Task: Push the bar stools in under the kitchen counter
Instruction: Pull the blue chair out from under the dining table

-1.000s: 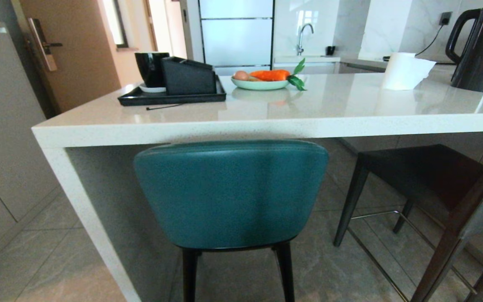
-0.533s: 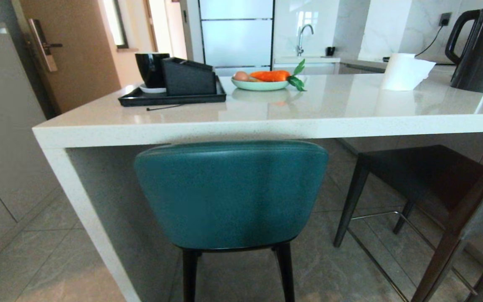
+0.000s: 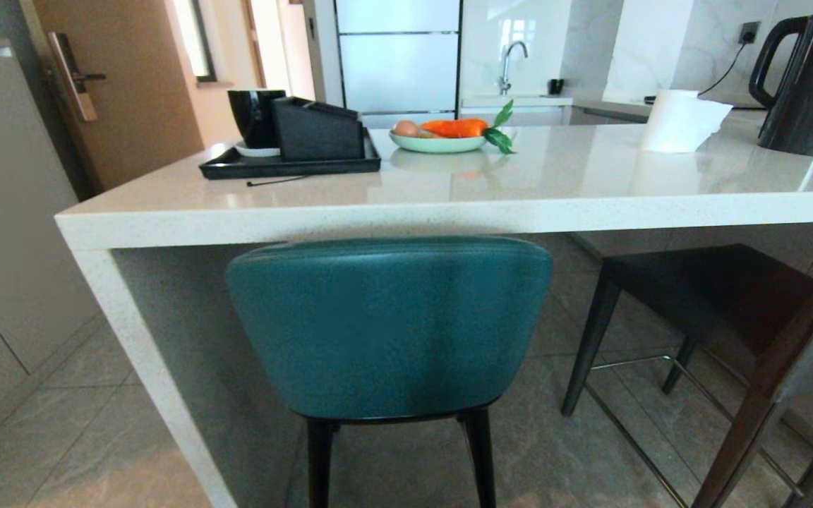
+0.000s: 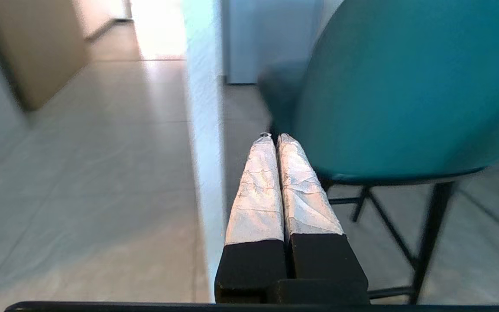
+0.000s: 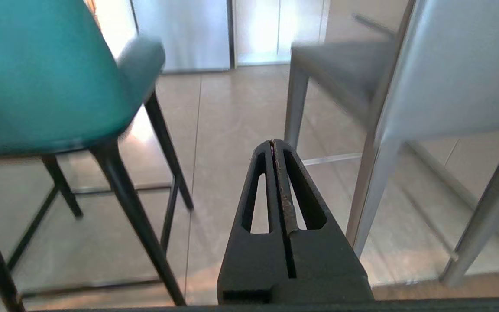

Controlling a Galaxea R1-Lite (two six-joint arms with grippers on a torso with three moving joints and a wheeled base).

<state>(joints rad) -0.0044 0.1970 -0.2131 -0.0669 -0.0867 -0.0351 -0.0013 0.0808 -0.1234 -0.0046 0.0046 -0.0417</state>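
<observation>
Neither stool is under the counter [image 3: 406,212] yet: teal stool [image 3: 389,324] and grey stool [image 3: 731,310] both stand out. Left gripper [image 4: 274,138] and right gripper [image 5: 272,143] are closed and empty, touching nothing.

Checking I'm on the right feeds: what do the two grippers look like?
Left gripper: long tapered fingers wrapped in wrinkled silvery-white tape, on black blocks. Right gripper: bare black plastic fingers with triangular cut-outs. No cables or markings visible.

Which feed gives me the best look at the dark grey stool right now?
The right wrist view: the dark grey stool shows its rectangular back, seat and thick legs, beyond the shut right gripper. The head view cuts it off at the frame's right edge. The left wrist view does not clearly show it.
</observation>
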